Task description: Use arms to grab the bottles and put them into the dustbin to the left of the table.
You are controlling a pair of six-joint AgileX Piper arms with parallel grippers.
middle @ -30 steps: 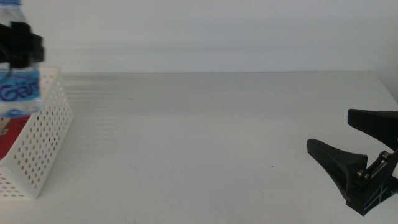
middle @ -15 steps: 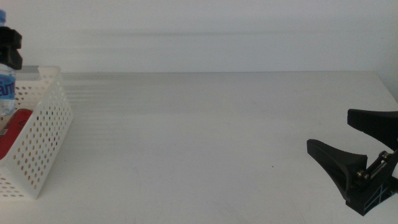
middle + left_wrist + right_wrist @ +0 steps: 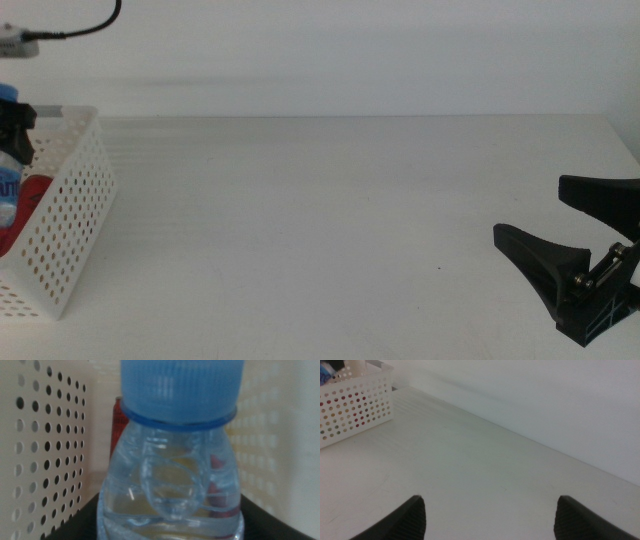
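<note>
Left wrist view: left tool (image 3: 170, 527) clamps water bottle (image 3: 172, 485) inside dustbin (image 3: 45, 455); right tool (image 3: 490, 520) spread wide, idle.

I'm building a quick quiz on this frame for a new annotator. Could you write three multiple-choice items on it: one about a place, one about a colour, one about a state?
1. Where is the water bottle?
A. Inside the dustbin, between the left gripper's jaws
B. Lying mid-table
C. Under the right gripper

2. What colour is the bottle's cap?
A. White
B. Blue
C. Green

3. How do the right gripper's jaws stand?
A. Shut on a can
B. Shut on nothing
C. Open, holding nothing

Answers:
1. A, perforated walls surround the bottle in the left wrist view.
2. B, the cap fills that view in blue.
3. C, bare table shows between them.
</note>
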